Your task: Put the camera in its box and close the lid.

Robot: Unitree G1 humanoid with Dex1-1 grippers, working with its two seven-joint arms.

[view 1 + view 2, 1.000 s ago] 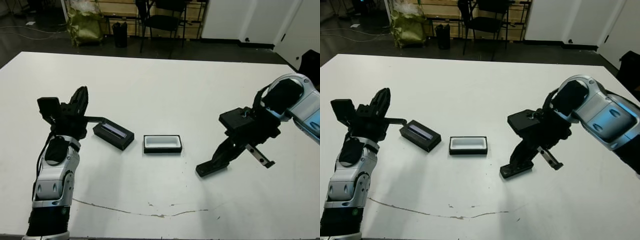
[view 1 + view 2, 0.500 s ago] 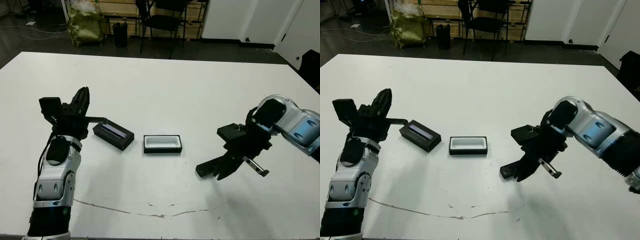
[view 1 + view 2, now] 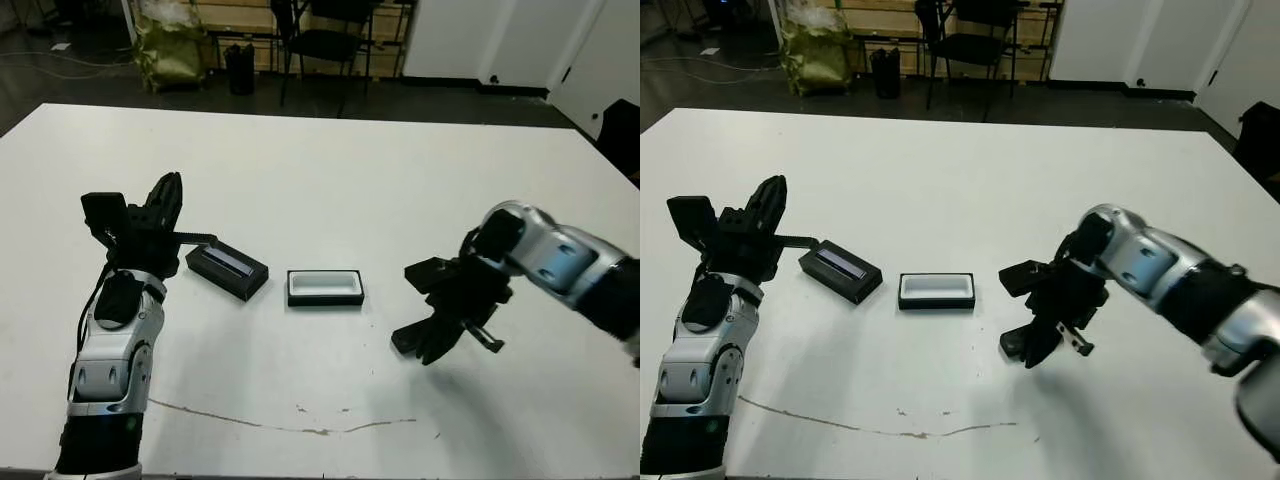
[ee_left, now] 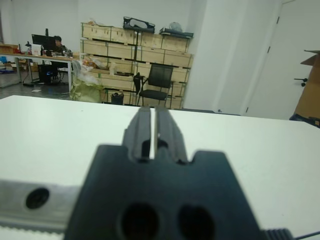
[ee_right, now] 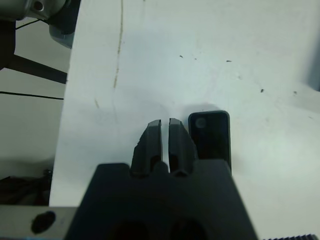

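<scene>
The camera (image 5: 210, 137), a small flat black bar, lies on the white table right of the box; its end (image 3: 402, 340) pokes out from under my right hand. My right gripper (image 5: 165, 131) is shut and empty, low over the table, with the camera close beside its fingers, not between them. The box (image 3: 325, 288), a black tray with white lining, sits open at mid-table. To its left lies the lid (image 3: 227, 270), black with a bluish-grey strip. My left gripper (image 4: 153, 125) is shut on nothing, raised just left of the lid and pointing away from me.
A thin brown crack line (image 3: 300, 428) runs along the table near its front edge. Beyond the far edge stand a chair (image 3: 330, 45), a yellow-green bag (image 3: 172, 45) and shelves of boxes (image 4: 135, 50).
My right arm has swung lower and turned at the wrist, bringing its gripper down beside the camera. The camera, box, lid and left arm have stayed in place.
</scene>
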